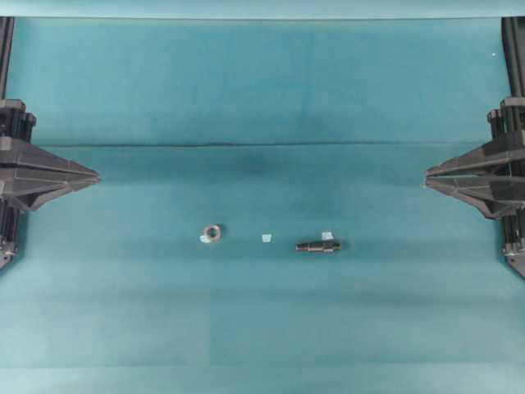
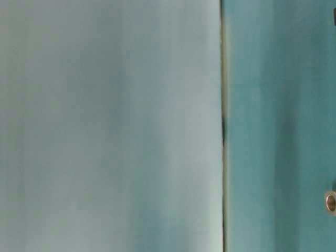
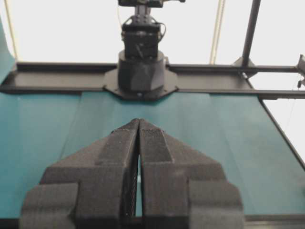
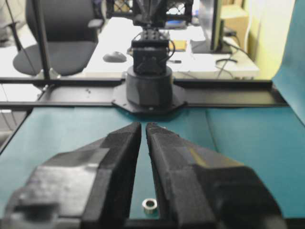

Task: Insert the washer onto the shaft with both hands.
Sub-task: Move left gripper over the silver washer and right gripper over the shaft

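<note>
The washer (image 1: 212, 233), a small grey-silver ring, lies flat on the teal mat left of centre. It also shows at the right edge of the table-level view (image 2: 330, 201). The shaft (image 1: 318, 245), a short dark stepped cylinder, lies on its side right of centre. My left gripper (image 1: 97, 175) rests at the far left, well away from both, shut and holding nothing (image 3: 138, 121). My right gripper (image 1: 426, 175) rests at the far right, its tips almost touching, also holding nothing (image 4: 144, 125). Low between its fingers I see the washer (image 4: 149, 205) on the mat. The shaft is hidden in both wrist views.
Small pale tape squares lie on the mat: one between the two parts (image 1: 266, 238), one beside the shaft (image 1: 327, 235). Each wrist view faces the opposite arm's base (image 3: 141, 71) (image 4: 150, 86). A blurred pale surface (image 2: 105, 126) fills most of the table-level view.
</note>
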`<control>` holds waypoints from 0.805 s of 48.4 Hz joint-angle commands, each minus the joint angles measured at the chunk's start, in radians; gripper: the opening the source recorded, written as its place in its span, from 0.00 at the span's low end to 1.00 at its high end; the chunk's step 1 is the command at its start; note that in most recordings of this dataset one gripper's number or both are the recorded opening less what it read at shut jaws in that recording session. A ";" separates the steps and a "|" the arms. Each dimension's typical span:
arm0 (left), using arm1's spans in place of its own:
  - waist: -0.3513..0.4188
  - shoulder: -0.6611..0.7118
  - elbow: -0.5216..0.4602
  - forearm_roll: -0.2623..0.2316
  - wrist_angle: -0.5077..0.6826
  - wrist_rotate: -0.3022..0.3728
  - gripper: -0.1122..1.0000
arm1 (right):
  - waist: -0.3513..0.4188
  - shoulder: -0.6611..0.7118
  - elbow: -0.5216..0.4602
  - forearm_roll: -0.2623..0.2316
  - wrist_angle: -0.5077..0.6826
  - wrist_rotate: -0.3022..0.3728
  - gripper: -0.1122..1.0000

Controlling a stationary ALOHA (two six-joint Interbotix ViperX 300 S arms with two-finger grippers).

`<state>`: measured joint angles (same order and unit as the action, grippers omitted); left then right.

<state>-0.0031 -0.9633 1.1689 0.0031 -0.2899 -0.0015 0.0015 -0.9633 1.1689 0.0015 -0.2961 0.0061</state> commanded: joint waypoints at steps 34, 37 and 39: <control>-0.018 0.558 -0.388 0.011 0.505 -0.089 0.12 | 0.011 0.423 -0.230 0.055 0.580 0.098 0.01; -0.018 0.594 -0.411 0.012 0.537 -0.089 0.12 | 0.015 0.479 -0.264 0.044 0.606 0.097 0.01; -0.018 0.621 -0.425 0.014 0.552 -0.089 0.12 | 0.018 0.517 -0.282 0.034 0.626 0.095 0.01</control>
<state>-0.0199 -0.3789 0.7900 0.0123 0.2347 -0.0920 0.0123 -0.4985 0.9403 0.0506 0.3083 0.0997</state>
